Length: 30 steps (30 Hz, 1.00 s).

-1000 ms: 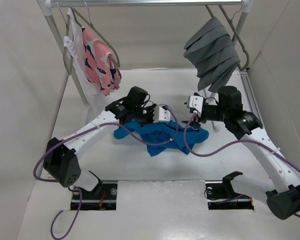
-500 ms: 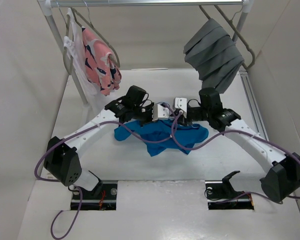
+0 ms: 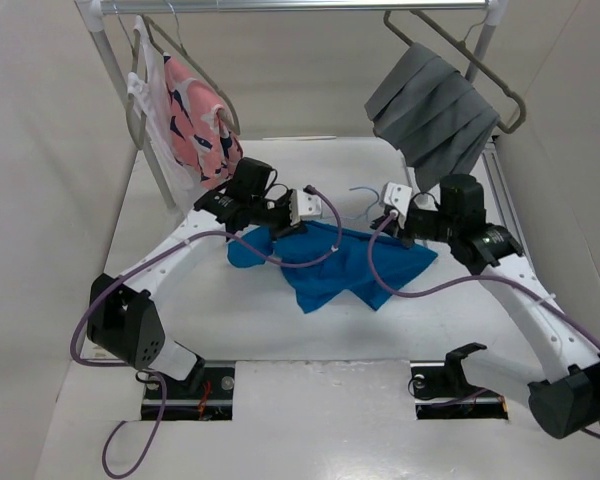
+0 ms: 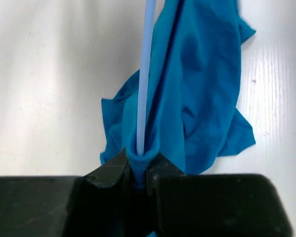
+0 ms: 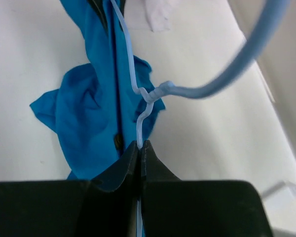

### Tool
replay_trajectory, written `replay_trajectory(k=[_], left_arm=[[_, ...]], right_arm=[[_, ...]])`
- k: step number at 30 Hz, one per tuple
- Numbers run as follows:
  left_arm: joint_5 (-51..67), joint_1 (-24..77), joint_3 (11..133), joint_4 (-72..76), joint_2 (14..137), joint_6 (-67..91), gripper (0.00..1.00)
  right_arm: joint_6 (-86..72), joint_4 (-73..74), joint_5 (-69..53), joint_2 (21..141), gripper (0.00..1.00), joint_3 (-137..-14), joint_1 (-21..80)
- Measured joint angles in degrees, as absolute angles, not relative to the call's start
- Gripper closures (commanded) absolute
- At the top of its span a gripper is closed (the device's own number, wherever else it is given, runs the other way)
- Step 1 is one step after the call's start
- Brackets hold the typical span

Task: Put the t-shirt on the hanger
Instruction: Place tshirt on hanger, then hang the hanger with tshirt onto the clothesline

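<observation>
While both arms reach toward the middle of the white table (image 3: 180, 330), the t-shirt (image 3: 345, 268) lies crumpled just below the centre of the overhead frame, partly lifted between the grippers and otherwise spread on the surface. The left gripper (image 3: 302, 212) is clenched at the shirt's upper-left edge. In its wrist view the left gripper (image 4: 138, 165) has its jaws pressed together on a fold of the t-shirt (image 4: 197, 74) that wraps the hanger (image 4: 144, 74), and the thin wire rises from that fold straight to the top of the frame. The right gripper (image 3: 385, 212) sits at the shirt's upper-right edge. In its own view the right gripper (image 5: 139, 144) has its jaws closed on the bare wire of the hanger (image 5: 140, 118), just below the twisted neck. From the neck one strand runs up over the t-shirt (image 5: 89, 113) toward the upper left, while the hook (image 5: 212, 88) sweeps to the upper right, blurred and apparently close to the lens. From above, only a short loop of the hanger (image 3: 365, 190) shows between the two grippers, so how far the wire passes inside the cloth cannot be judged. Along the top edge a rail (image 3: 300, 6) carries a pink garment (image 3: 200, 115) at upper left and a grey cloth (image 3: 430, 105) at upper right — both well apart from the shirt.
</observation>
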<state>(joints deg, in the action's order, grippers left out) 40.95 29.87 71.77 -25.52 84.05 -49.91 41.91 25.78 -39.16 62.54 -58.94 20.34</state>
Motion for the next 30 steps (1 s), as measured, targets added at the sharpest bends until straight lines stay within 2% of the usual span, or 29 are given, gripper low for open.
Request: replay_trajectory(k=[4, 6, 8, 11, 12, 16, 25, 27, 30], left_arm=[[42.3, 29.98, 72.51, -24.14, 84.27, -49.91, 0.9], [42.37, 29.34, 73.19, -23.62, 84.77, -49.32, 0.69], [40.25, 27.09, 74.3, -23.75, 85.62, -48.49, 0.57], [38.57, 23.59, 76.44, -23.77, 87.15, -47.2, 0.2], [38.41, 23.0, 77.19, -23.57, 87.42, -46.33, 0.0], [38.33, 23.16, 82.59, -22.79, 87.99, -40.71, 0.0], [38.26, 23.7, 87.2, -21.34, 87.79, -35.68, 0.0], [38.02, 23.9, 85.8, -21.69, 87.0, -35.88, 0.0], [37.74, 24.45, 81.97, -22.79, 84.42, -36.47, 0.0]], right_arm=[[43.81, 33.78, -37.1, 60.51, 1.0, -63.37, 18.76], [44.69, 38.5, -34.98, 60.69, 1.0, -66.43, 18.63], [45.28, 43.68, -31.77, 60.62, 1.0, -69.89, 17.41], [45.36, 50.24, -27.9, 61.45, 1.0, -75.85, 15.81], [45.3, 51.13, -27.35, 61.91, 1.0, -77.36, 15.86], [44.29, 56.69, -23.64, 67.29, 1.0, -91.02, 16.64], [42.0, 66.24, -13.26, 88.07, 1.0, -136.0, 16.95], [41.06, 66.41, -11.79, 91.66, 1.0, -142.08, 16.95], [38.98, 64.95, -10.41, 93.93, 1.0, -144.59, 16.99]])
